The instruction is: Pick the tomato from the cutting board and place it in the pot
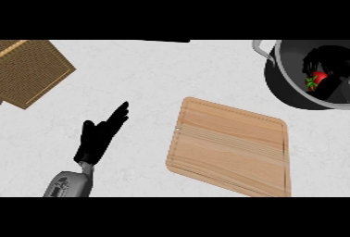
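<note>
While my left hand (99, 136) rests near me on the worktop (150, 74), fingers straight and relaxed, it holds nothing and needs no part in this step. Just right of it lies the board (229, 148), bare, with no tomato on it. Farther off at the right, the pot (287, 88) stands on the worktop, and my right hand (327, 69) is down inside it, dark fingers curled around the tomato (318, 78), whose red skin and green stem show between them. Whether the tomato already touches the pot's bottom I cannot tell.

I judge the step in hand to be the release. To do it well, I would bring the tomato low over the bottom, away from the wall, then spread my fingers evenly so it does not roll or bounce. After that I should lift straight up, clearing the rim and the handle (263, 48) at the pot's far-left side. A woven mat (27, 69) lies far left, well out of the way.
</note>
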Available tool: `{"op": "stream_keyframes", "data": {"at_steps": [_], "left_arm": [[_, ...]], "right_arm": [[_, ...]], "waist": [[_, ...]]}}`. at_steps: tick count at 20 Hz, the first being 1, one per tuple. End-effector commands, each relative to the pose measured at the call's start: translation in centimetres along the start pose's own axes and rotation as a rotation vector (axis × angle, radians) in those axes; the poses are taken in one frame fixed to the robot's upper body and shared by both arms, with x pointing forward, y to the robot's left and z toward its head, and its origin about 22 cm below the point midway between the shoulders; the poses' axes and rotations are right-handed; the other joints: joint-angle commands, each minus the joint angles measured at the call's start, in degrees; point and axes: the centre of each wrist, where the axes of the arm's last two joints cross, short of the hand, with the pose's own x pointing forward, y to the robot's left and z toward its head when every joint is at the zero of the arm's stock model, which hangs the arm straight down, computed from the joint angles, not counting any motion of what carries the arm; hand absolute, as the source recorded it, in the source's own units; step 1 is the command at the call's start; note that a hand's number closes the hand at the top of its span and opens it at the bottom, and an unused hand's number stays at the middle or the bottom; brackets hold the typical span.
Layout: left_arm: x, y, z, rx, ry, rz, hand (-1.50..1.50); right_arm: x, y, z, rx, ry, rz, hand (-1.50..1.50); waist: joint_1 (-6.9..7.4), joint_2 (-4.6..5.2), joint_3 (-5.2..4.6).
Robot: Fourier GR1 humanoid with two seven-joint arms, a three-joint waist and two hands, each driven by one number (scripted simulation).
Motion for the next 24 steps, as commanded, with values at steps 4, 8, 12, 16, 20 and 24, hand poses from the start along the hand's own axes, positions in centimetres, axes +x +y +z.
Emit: {"op": "stream_keyframes", "data": {"at_steps": [4, 8, 12, 16, 20, 24], "left_arm": [[0.8, 0.1, 0.3, 0.007, -0.007, -0.007, 0.0], [0.0, 0.2, 0.4, 0.012, -0.002, 0.013, 0.0], [-0.1, 0.3, 0.8, 0.016, 0.01, 0.014, 0.0], [0.2, -0.6, 0.4, 0.016, -0.009, 0.02, 0.0], [-0.2, -1.3, 0.2, 0.023, 0.002, 0.03, 0.0], [0.7, -0.3, 0.4, -0.003, -0.023, 0.02, 0.0]], "right_arm": [[0.9, 1.1, -0.7, 0.079, -0.042, -0.12, -1.5], [4.2, 1.1, -2.2, -0.14, -0.188, -0.459, -1.5], [4.1, -0.5, -2.0, -0.279, -0.264, -0.753, -1.5], [0.5, -2.6, -0.1, -0.462, -0.191, -0.943, -1.5], [-2.8, -4.6, 2.1, -0.613, -0.148, -1.056, -1.5], [-6.2, -3.8, 4.4, -0.643, -0.162, -1.138, -1.5]], "waist": [[-0.32, 0.0, 0.19], [-1.26, -0.25, 0.23], [-1.07, -0.37, 0.25], [-1.46, -0.13, 0.2], [-1.45, 0.0, 0.21], [-0.56, 0.35, 0.29]]}}
